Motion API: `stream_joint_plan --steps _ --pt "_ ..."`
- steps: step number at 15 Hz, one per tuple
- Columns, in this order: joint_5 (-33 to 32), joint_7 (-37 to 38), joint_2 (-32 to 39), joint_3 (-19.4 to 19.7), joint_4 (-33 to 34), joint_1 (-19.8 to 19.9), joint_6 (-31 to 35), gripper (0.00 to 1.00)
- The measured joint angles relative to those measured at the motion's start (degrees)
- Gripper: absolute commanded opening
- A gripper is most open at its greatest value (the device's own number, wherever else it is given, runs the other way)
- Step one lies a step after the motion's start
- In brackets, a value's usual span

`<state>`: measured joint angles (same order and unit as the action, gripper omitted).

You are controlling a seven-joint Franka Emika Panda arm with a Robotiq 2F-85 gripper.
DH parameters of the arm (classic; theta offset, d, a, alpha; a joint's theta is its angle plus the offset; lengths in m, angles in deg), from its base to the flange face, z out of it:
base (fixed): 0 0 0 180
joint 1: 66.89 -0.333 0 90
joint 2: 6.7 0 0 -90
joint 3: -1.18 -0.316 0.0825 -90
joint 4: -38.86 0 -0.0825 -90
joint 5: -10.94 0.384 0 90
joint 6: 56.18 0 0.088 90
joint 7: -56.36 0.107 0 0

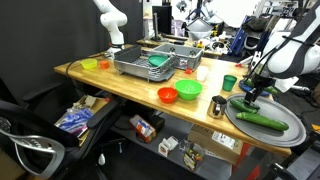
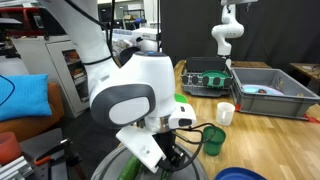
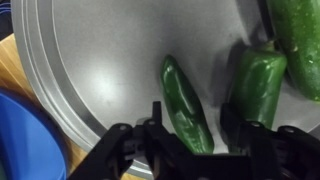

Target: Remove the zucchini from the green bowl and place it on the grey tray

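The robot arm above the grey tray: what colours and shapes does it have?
The arm is white, with rounded segments and dark joints; an exterior view shows a grey round cap on it. The gripper is black and blocky.

Dark green zucchini, plain grey tray, bright-green bowl, orange-red bowl.

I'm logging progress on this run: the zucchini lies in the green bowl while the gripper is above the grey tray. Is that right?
Not quite. An exterior view shows the zucchini lying on the grey tray, not in the green bowl. The rest holds: the gripper is above the grey tray.
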<state>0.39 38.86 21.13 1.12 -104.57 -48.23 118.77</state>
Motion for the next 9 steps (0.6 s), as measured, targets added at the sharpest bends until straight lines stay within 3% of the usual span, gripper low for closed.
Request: stream_joint_plan --steps 2,9 --pt "0.1 0.0 0.0 -0.1 0.1 0.1 -0.1 1.00" --pt "0.1 0.0 -0.4 -0.2 0.3 0.4 0.1 1.00"
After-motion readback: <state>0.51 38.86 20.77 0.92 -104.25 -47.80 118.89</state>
